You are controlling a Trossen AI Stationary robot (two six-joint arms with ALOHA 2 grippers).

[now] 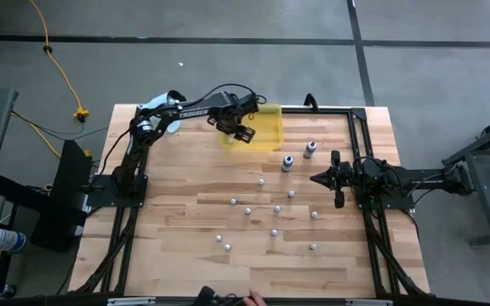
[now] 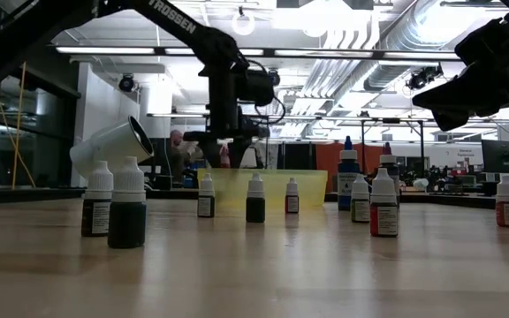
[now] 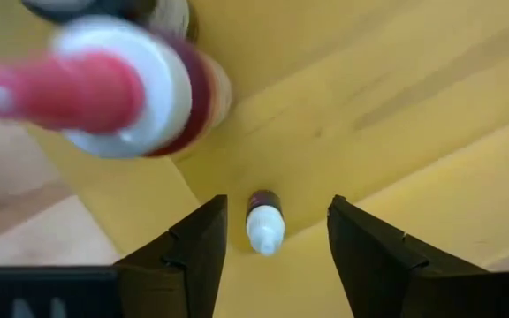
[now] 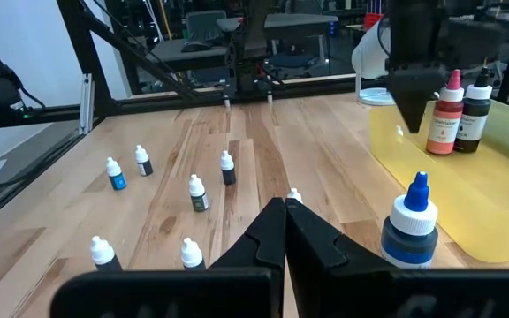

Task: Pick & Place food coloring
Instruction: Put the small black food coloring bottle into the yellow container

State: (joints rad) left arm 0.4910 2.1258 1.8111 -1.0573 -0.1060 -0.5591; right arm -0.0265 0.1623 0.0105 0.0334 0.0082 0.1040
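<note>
My left gripper hangs open over the translucent yellow tray at the table's far side, pointing down. In the left wrist view a small white-capped dropper of food coloring stands upright on the tray floor between the two fingers, apart from both. A taller red-tipped bottle and a dark one stand in the same tray. Several small droppers stand scattered on the wooden table. My right gripper is shut and waits at the table's right side.
Two taller bottles stand on the table just right of the tray; one has a blue cap. A big white cylinder lies tilted at the far left corner. A person's hand shows at the near edge.
</note>
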